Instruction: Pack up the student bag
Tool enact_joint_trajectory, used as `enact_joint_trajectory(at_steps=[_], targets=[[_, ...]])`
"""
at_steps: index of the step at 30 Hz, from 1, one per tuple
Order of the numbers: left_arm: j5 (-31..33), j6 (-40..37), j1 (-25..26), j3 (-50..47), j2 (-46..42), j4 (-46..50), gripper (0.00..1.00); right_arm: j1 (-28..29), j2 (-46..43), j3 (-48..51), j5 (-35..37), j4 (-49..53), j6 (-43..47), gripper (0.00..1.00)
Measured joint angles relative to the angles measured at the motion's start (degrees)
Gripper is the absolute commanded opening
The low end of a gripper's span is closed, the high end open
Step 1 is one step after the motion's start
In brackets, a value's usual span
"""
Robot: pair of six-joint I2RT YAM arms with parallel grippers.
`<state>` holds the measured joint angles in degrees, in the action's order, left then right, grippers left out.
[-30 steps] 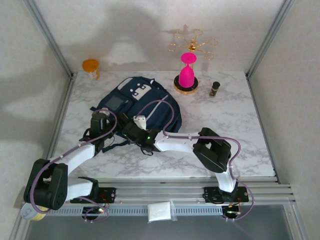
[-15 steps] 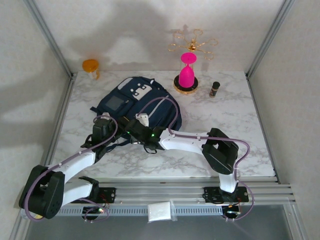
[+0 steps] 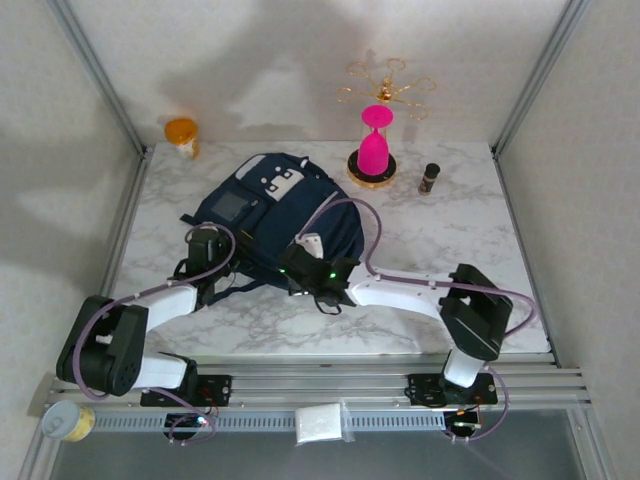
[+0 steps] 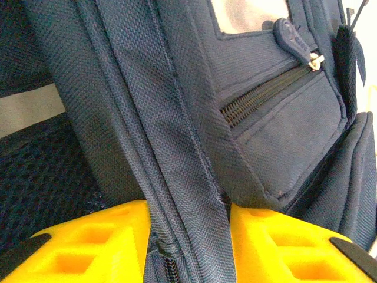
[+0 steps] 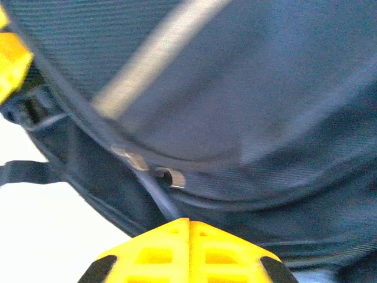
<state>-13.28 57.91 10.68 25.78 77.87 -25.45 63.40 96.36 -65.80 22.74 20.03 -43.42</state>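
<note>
Right arm (image 3: 400,293) shifted rightward along student bag (image 3: 250,200), centre-left on worktop (image 3: 450,230). Right jaws closed, perhaps on zip pull (image 5: 171,177); left jaws pinching seam fold (image 4: 182,147). Step: opening compartment. Next: hold fabric, draw zip.

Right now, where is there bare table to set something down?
The widest bare patch of the marble table lies right of the navy blue fabric backpack, between the small dark bottle, the right arm and the right edge. A narrower strip runs along the left edge, beyond the left arm. Crowded: near centre, where both arms meet.
</note>
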Motion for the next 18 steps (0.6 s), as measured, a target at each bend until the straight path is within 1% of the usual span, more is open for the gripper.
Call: enact_joint_trajectory(at_steps=[3,5,7,9,11,14,16,18], targets=[[0.0,-1.3,-1.0,0.9,-0.6,0.9,0.44,-2.3,-2.6,2.2,-0.1,0.8,2.7,0.00],[0.0,-1.4,-0.9,1.0,-2.3,2.3,0.48,-2.7,-2.9,2.2,-0.5,0.2,5.1,0.00],[0.1,-1.2,0.0,0.6,-5.5,3.2,0.51,-2.7,-3.0,2.3,-1.7,-1.2,7.3,0.00],[0.4,-0.6,1.5,-0.3,-9.4,3.2,0.51,-2.6,-3.1,2.4,-3.2,-2.8,8.9,0.00],[0.5,-0.1,2.9,-1.2,-12.6,3.1,0.51,-2.6,-3.0,2.4,-5.1,-4.2,9.0,0.09],[0.5,0.6,3.2,-1.3,-13.3,3.2,0.51,-1.7,-1.6,1.4,-7.0,-5.7,6.5,0.19],[0.3,0.7,3.2,-1.2,-12.7,3.2,0.51,-0.6,0.5,0.1,-7.7,-6.6,4.9,0.21],[-0.5,0.6,3.2,-0.9,-11.3,3.2,0.49,0.6,2.9,-1.4,-8.3,-7.5,3.5,0.25]])
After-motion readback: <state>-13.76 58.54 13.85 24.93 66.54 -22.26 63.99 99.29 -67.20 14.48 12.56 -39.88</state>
